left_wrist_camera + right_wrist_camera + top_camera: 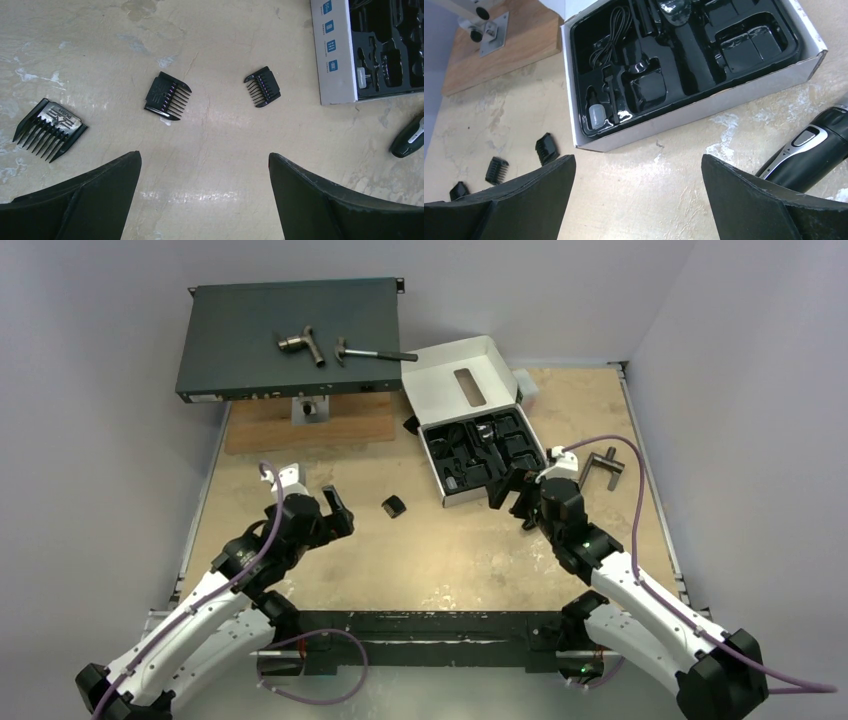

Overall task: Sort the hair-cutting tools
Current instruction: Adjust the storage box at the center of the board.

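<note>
White-walled cell, one mottled beige table [430, 560], nothing fancy. Both arms hang low over it with nothing in them: the left gripper [204, 160] and the right gripper [638, 167] are each spread as wide as they go.

The white box [694, 112] with its black moulded tray sits toward the table's far right corner, lid flipped back. The hair clipper [811, 150] lies on the table just off the box's near edge. This is the bit that matters imo: it's off to the right of the right gripper, not between the fingers, with its long axis slanting away to the right. So that arm is clearly nearer, but I'd guess it has to shift sideways and twist to line up.

The clipper is slim and glossy black, with a silver strip and a button. The big comb [50, 129], middle comb [168, 95] and small comb [262, 86] lie loose ahead of the left gripper.
</note>
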